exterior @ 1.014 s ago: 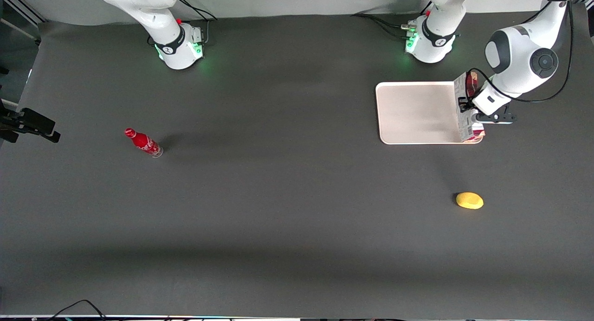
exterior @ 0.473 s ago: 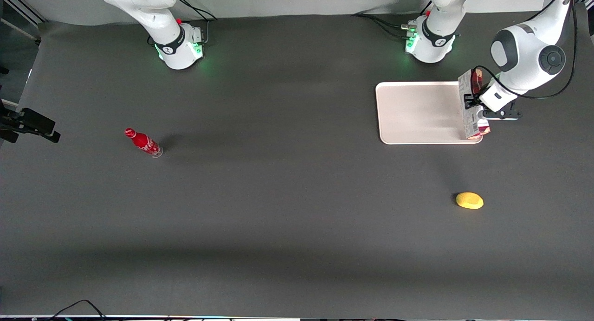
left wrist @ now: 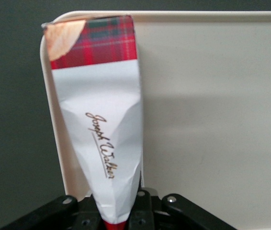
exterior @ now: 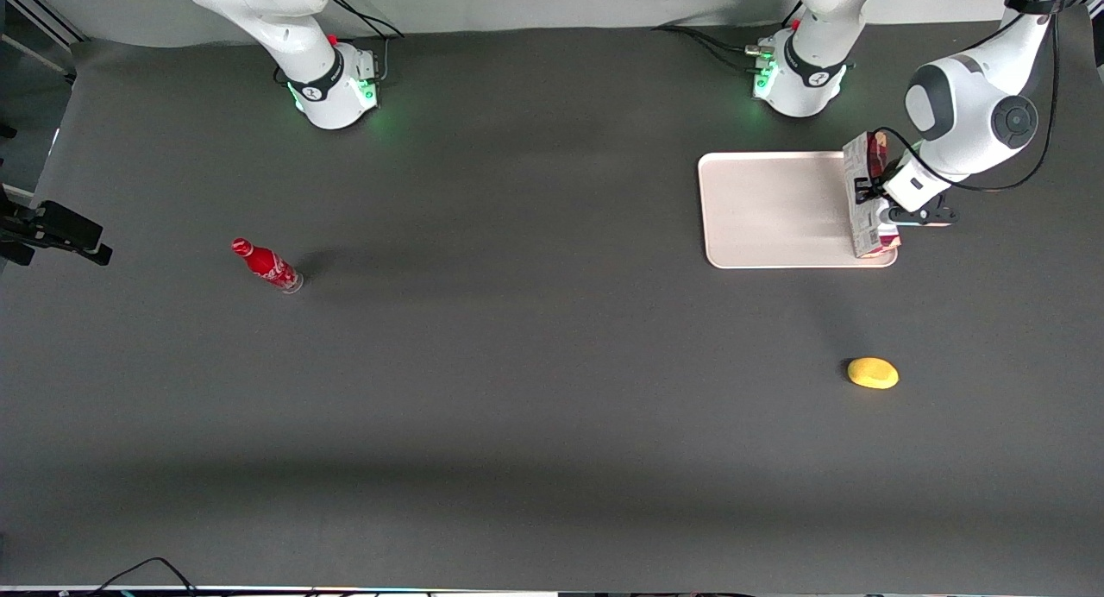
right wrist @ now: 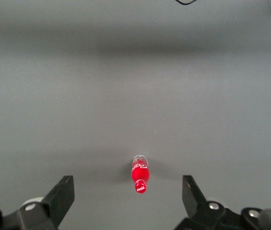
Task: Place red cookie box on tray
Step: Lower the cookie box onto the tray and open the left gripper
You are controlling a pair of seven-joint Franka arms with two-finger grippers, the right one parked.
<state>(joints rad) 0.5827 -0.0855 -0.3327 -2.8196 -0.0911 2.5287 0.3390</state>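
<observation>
The red cookie box (exterior: 863,198) stands on edge along the tray's short side toward the working arm's end of the table, its white printed face turned to the front camera. My gripper (exterior: 873,191) is shut on the box's middle. In the left wrist view the cookie box (left wrist: 99,120) shows a white face with script lettering and a red tartan end, pinched and creased where it meets my gripper (left wrist: 116,211). The pale beige tray (exterior: 776,209) lies flat under it, and the tray's rim (left wrist: 59,158) runs beside the box.
A yellow lemon-like object (exterior: 873,373) lies nearer the front camera than the tray. A small red cola bottle (exterior: 266,265) lies toward the parked arm's end of the table; the same cola bottle (right wrist: 141,173) shows in the right wrist view.
The gripper and box shifted slightly outward over the tray's edge, then came back inward; the box now sits a little lower at the tray's short side.
</observation>
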